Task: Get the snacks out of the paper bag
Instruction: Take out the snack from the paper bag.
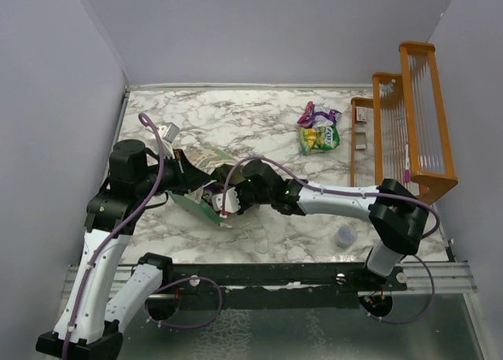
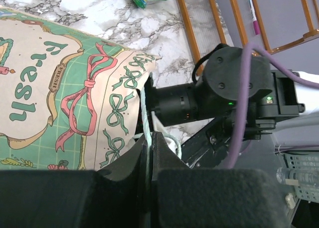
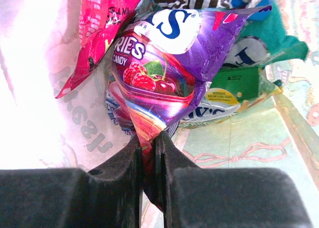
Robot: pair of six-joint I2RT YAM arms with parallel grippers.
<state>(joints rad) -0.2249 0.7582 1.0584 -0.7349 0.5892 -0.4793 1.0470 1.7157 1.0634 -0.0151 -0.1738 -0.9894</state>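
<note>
Snacks (image 3: 189, 49) bunched inside paper bag (image 1: 196, 207) lying centre-left on tabletop (image 1: 259, 124), left fingers (image 2: 127, 173) clenched on its string handle (image 2: 144, 106); right fingers (image 3: 122, 178) pinched on purple packet (image 3: 159, 88) at lower corner, so extraction in hand, next likely calling for a steady pull clear of bag mouth toward upper-right pile (image 1: 318, 130).

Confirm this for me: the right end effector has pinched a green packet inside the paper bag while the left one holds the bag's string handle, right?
Not green: the right wrist view shows the right end effector pinching a purple berry candy packet inside the paper bag. The left end effector does hold the string handle.
</note>
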